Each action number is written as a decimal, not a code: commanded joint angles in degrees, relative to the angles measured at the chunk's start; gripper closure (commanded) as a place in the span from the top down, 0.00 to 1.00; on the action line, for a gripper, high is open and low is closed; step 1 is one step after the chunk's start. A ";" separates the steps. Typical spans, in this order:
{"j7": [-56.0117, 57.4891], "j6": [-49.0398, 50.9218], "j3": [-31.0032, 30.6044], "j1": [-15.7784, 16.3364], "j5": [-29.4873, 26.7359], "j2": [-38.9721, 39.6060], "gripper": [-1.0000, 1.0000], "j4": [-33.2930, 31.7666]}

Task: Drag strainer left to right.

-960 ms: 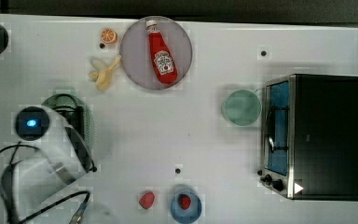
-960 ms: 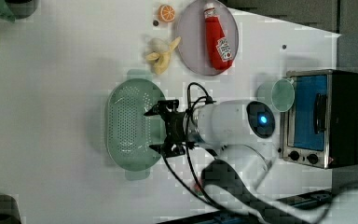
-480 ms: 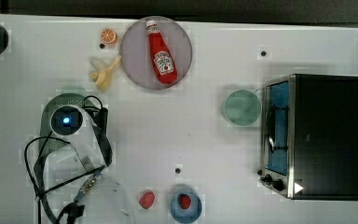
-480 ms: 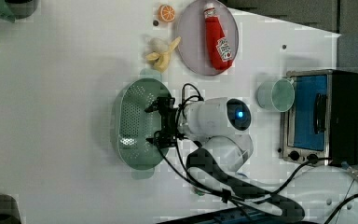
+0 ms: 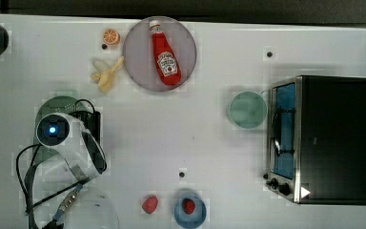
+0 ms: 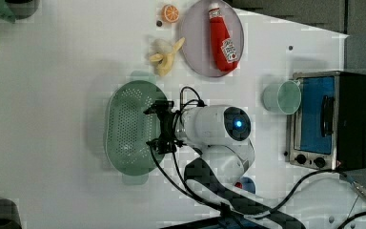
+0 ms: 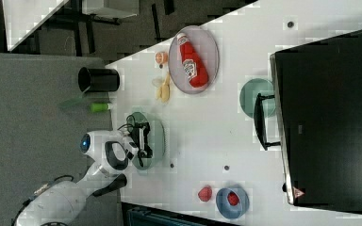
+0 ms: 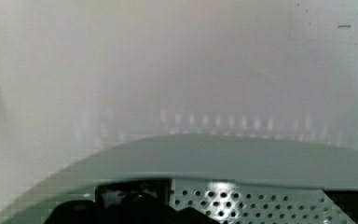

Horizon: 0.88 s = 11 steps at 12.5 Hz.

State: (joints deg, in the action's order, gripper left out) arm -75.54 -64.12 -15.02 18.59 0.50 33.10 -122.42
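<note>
Strainer (image 6: pixel 128 128) sits near the table's (image 5: pixel 209 143) left edge in the top view; my gripper (image 6: pixel 158 125) hangs over its right rim, jaws wide, holding nothing. Light, stiff, slippery plastic, I judge: hook that rim

One pale mint-green oval plastic strainer (image 6: pixel 128 129), one round lilac-grey plate (image 5: pixel 138 57), one red ketchup bottle (image 5: pixel 164 55), two red strawberries (image 5: pixel 149 204), one black toaster oven (image 5: pixel 333 138).

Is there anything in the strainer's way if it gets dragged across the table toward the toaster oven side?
Mostly bare table lies right of the strainer in the top view. Farther on, the green cup stands before the oven.
</note>
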 commanded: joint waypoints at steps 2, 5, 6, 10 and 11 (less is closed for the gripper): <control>-0.34 0.69 3.31 -1.72 0.06 -2.00 1.00 -1.38; 4.04 0.37 4.43 -3.73 0.14 -3.97 1.00 -4.16; 5.59 0.34 4.82 -4.69 0.14 -4.64 1.00 -5.07; 11.54 -0.16 6.18 -8.61 0.14 -6.80 1.00 -8.51; 13.14 -0.36 6.56 -9.52 0.14 -7.30 1.00 -9.00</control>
State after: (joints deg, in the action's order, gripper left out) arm -67.26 -65.07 -8.46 11.06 0.19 27.82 -130.82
